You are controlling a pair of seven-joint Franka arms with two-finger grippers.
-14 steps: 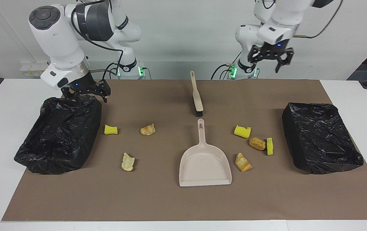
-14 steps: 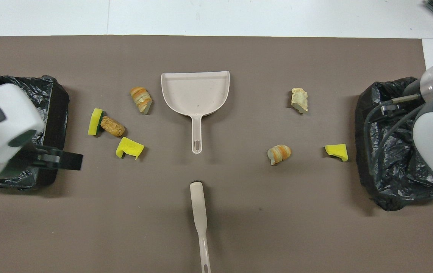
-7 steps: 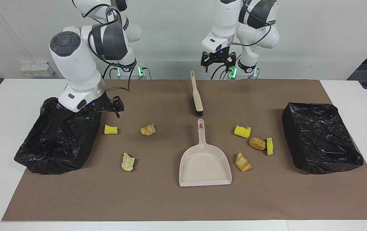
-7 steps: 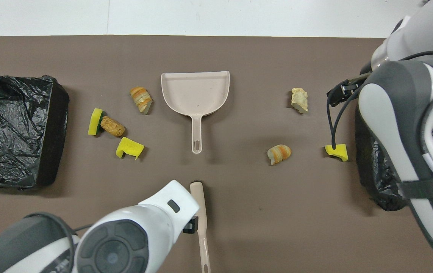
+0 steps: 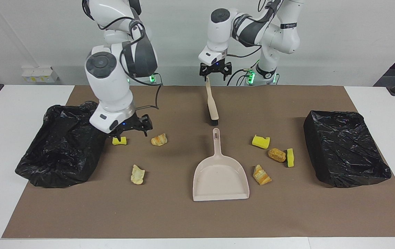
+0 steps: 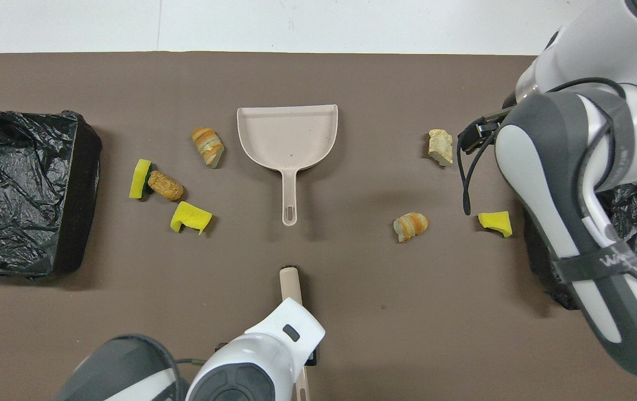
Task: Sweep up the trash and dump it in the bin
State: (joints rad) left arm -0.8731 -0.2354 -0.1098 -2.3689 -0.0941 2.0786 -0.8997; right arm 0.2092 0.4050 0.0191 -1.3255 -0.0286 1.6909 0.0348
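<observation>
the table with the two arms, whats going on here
Two robot arms are setting up to sweep trash into a bin; nothing is held yet. The left gripper, open, hangs over the handle end of the brush. The right gripper, open, is over the mat by a yellow sponge chunk, beside one black-lined bin. The dustpan lies empty mid-mat, all seven scraps are scattered around it, and a second bin sits at the left arm's end.

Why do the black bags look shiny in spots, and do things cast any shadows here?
Facing view: the black bin bag shows pale sheen on its crinkles from the room light; soft shadows lie beside the dustpan and under the right pincer. Overhead view: the same bag glints along its folds, and the trash pieces throw only faint shadows.
</observation>
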